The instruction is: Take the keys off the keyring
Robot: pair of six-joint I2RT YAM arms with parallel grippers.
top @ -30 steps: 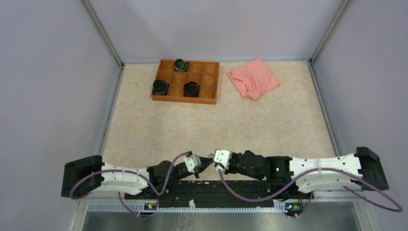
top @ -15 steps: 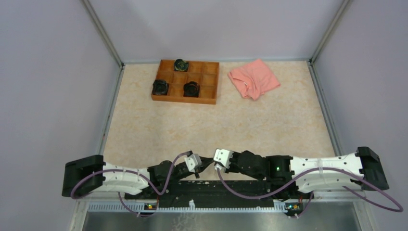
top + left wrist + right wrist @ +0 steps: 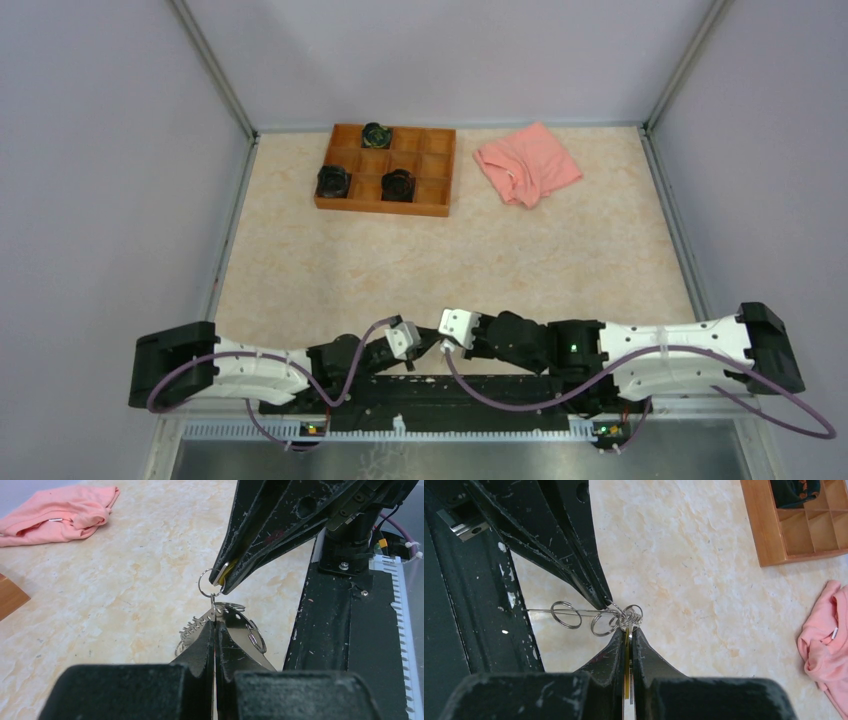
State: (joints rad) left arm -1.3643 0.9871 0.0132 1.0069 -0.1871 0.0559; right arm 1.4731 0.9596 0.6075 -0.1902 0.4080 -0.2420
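My left end effector (image 3: 215, 630) is clamped tight on a small split ring of the flat notched keyring (image 3: 234, 620), and my right end effector (image 3: 628, 632) is pinched closed on the yellow-headed key (image 3: 226, 572) (only a sliver of yellow shows). Both meet over the table (image 3: 125, 580) at its near edge, small split rings (image 3: 565, 615) strung between them.

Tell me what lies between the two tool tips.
In the left wrist view, only a small split ring spans the gap. The right tool pinches the yellow-headed key; the left tool pinches the keyring.
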